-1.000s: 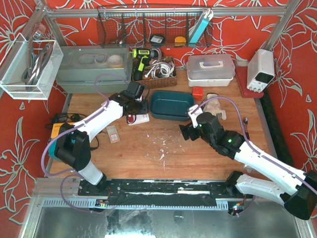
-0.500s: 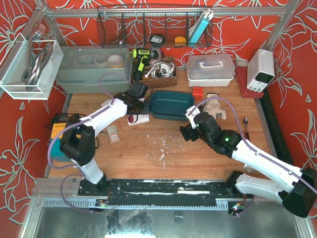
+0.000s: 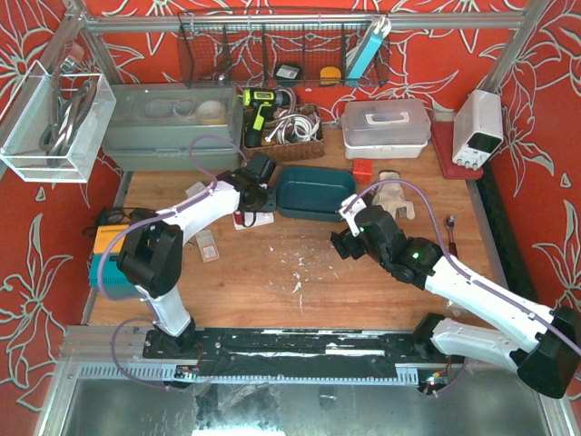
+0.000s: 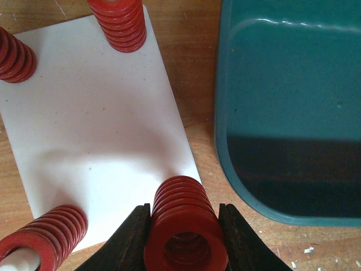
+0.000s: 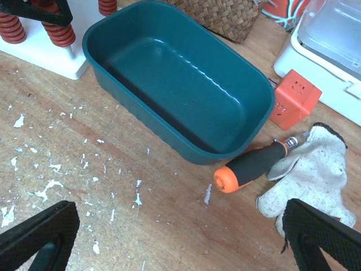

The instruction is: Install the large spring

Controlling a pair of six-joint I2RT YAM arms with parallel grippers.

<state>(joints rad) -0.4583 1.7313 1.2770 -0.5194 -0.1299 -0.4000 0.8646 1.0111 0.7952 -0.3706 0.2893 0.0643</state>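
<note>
Red large spring (image 4: 183,214), long axis vert., clamped in left gripper (image 4: 185,243) at near corner of white base plate (image 4: 96,113), directly below claw; 3 other springs (image 4: 118,22) at remaining corners. Right gripper (image 5: 180,243) w/ jaws apart, farther off, nr teal bin (image 5: 248,135).

Far spring (image 4: 119,25) cut by top edge; left spring (image 4: 14,56) by left edge; teal bin (image 4: 287,107) runs off right.

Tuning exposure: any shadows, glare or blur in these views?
Left wrist: hard dark shadow band across the teal bin floor, soft shadow on the white plate, near red spring a touch soft. Right wrist: own fingers blurred black. Top external: even light, no obvious glare.
</note>
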